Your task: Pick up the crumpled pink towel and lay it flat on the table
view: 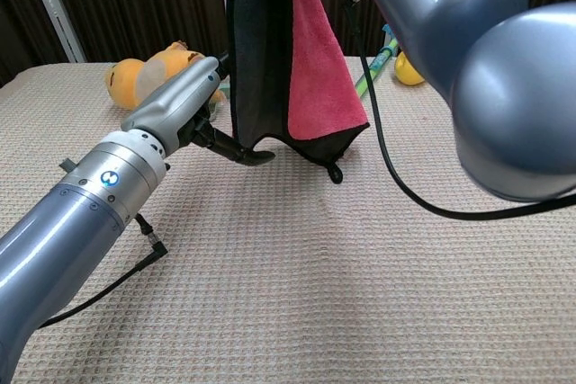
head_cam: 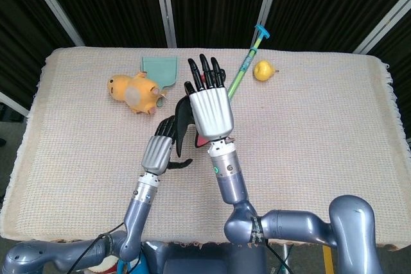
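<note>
Fingers of your right hand are pointing up and away from you, and the pink terry towel with its black backing is hanging down from that hand (the chest view cuts off the top of the cloth, so the exact grip is hidden). Its lowest corner, with a small black loop, is dangling just above the beige waffle-weave table. Your left hand is reaching in low from the left, and its dark fingers are spread open at the towel's black lower-left edge, not pinching it. Behind the towel, an orange plush toy is lying beside a flat teal dustpan-shaped piece, and further right a green stick with a blue tip is resting near a small yellow pear-shaped fruit.
</note>
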